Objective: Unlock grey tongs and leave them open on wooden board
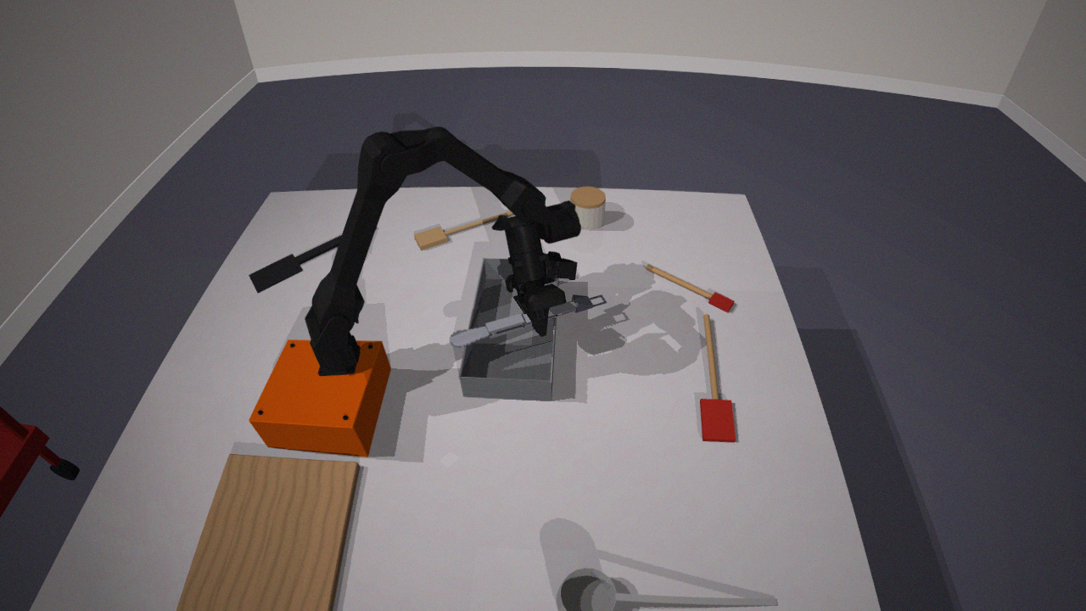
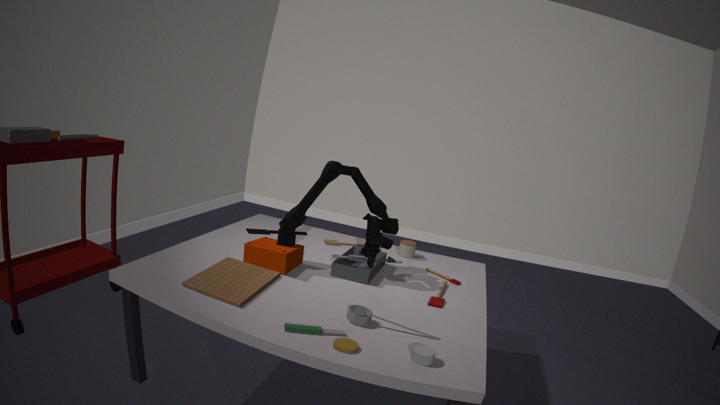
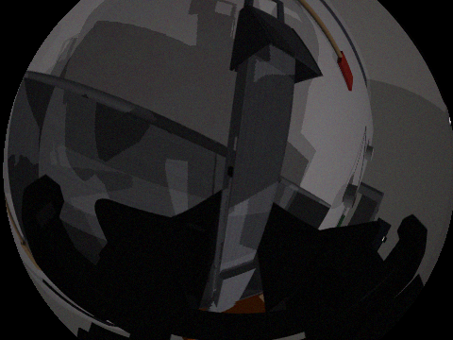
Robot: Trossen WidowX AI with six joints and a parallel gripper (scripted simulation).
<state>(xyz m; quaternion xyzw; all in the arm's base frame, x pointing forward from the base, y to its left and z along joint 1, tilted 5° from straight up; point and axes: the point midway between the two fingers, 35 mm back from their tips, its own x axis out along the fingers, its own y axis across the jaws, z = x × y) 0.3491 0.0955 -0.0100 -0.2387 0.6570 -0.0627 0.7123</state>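
Observation:
The grey tongs point(image 1: 505, 325) point(image 2: 355, 257) point(image 3: 260, 142) lie crosswise over the roasting tin point(image 1: 506, 387) point(image 2: 352, 271), roughly level, at or slightly above its rim; any gap is hard to tell. Their dark hinge end with the wire loop points away from the arm's base, and the rounded tips point toward it. The arms look closed together. My gripper point(image 1: 540, 327) point(image 2: 370, 262) point(image 3: 240, 197) points down and is shut on the tongs near mid-length, one finger on each side. The wooden board point(image 1: 273, 531) point(image 2: 231, 282) lies near the orange base, with nothing on it.
The orange base block point(image 1: 322, 379) point(image 2: 274, 256) stands between tin and board. Two red-headed tools point(image 1: 717, 419) point(image 1: 721, 301) lie beyond the tin. A lidded jar point(image 1: 588, 209) stands behind. A grey long-handled cup point(image 2: 359, 315) and green-handled tool point(image 2: 302, 328) lie near the front edge.

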